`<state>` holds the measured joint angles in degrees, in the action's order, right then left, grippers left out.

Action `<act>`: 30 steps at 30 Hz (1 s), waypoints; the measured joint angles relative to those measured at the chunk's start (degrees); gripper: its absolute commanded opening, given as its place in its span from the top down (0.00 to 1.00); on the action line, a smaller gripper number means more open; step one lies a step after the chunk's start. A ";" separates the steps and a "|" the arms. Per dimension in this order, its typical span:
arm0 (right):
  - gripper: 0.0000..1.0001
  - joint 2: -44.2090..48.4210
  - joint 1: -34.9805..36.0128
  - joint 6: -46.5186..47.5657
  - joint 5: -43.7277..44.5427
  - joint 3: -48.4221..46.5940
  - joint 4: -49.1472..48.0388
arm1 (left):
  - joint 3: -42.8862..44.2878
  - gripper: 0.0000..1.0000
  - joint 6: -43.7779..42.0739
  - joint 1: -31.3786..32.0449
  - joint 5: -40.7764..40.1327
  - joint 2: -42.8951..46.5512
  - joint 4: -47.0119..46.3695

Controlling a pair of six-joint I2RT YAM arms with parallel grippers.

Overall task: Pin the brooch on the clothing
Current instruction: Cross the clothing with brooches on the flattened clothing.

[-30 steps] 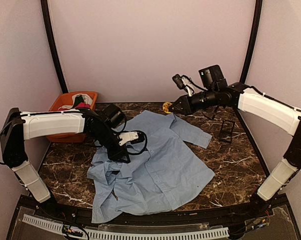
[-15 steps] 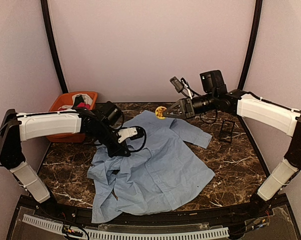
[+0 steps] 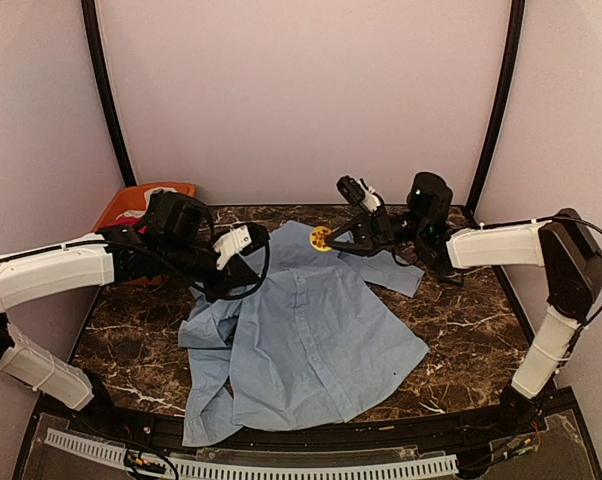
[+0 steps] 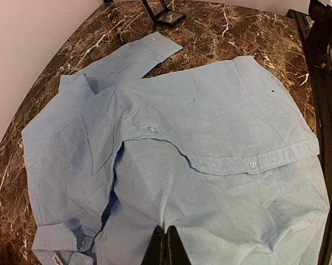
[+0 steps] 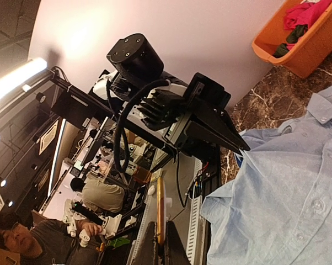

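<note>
Has brought the brooch point(image 3: 321, 238) in from the far edge of the counter point(image 3: 461, 310) to just above the collar end of the shirt point(image 3: 321, 330), clamped tight in the right end effector point(image 3: 331, 238). Has meanwhile snapped the left end effector point(image 3: 233, 285) fully closed, from partly open, on a fold of the shirt's front on that arm's side. Has lifted that side.

Suggests both preparations are made: cloth gripped to steady it, brooch poised over it. Leaves the pinning itself not yet begun, with no contact between brooch and fabric to be seen.

Looks small, round and yellow from above. Shows from the right wrist only as a thin yellow sliver between the fingertips point(image 5: 149, 251), so cannot tell which way the clasp faces.

Lies light blue and plain, front up on dark marble. Runs placket and pale buttons down the middle, throws one cuff toward the far right, and rumples at the near left.

Beyond: an orange bin point(image 3: 116, 205) of other garments at the far left corner, and a small black stand point(image 4: 165, 14) past the cuff.
</note>
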<state>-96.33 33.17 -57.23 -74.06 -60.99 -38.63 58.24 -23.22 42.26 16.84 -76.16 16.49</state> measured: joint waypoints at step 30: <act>1.00 -24.68 10.08 -53.27 7.78 -5.57 -36.39 | -1.57 0.99 0.35 0.00 -0.02 0.68 -1.99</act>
<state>-121.01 43.24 -110.50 -66.28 -66.57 -75.02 56.66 -22.87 42.26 16.82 -75.48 14.50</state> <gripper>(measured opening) 0.009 0.013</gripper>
